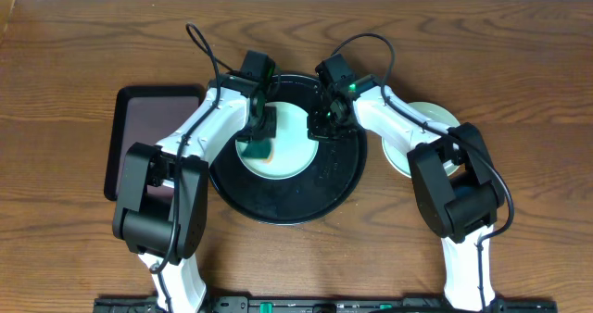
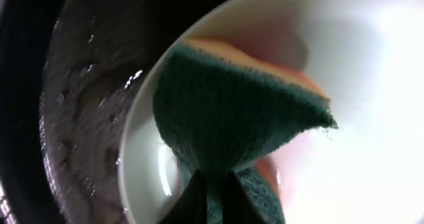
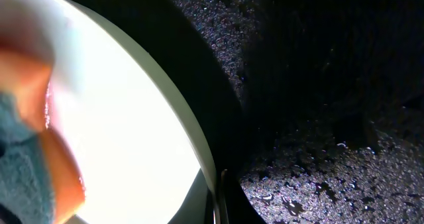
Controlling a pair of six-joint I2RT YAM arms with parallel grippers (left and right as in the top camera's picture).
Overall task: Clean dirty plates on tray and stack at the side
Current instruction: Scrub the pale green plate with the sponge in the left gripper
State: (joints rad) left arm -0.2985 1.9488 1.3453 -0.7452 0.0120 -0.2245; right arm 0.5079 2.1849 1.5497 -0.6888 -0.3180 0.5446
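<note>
A pale blue-green plate (image 1: pixel 295 151) lies in the large round black tray (image 1: pixel 278 206). My left gripper (image 1: pixel 259 135) is shut on a green and orange sponge (image 1: pixel 255 150) and presses it onto the plate's left part. In the left wrist view the sponge (image 2: pixel 238 118) is pinched between my fingers (image 2: pixel 213 201) over the plate (image 2: pixel 149 164). My right gripper (image 1: pixel 324 120) is shut on the plate's right rim. The right wrist view shows that rim (image 3: pixel 199 144) between my fingers (image 3: pixel 222 201), with the sponge (image 3: pixel 26 164) at the left. A red-orange smear shows beside the sponge.
Another pale plate (image 1: pixel 431 118) sits on the wooden table right of the tray, partly hidden by my right arm. A rectangular dark maroon tray (image 1: pixel 139 128) lies left of the black tray. The black tray's floor is wet (image 3: pixel 331 184).
</note>
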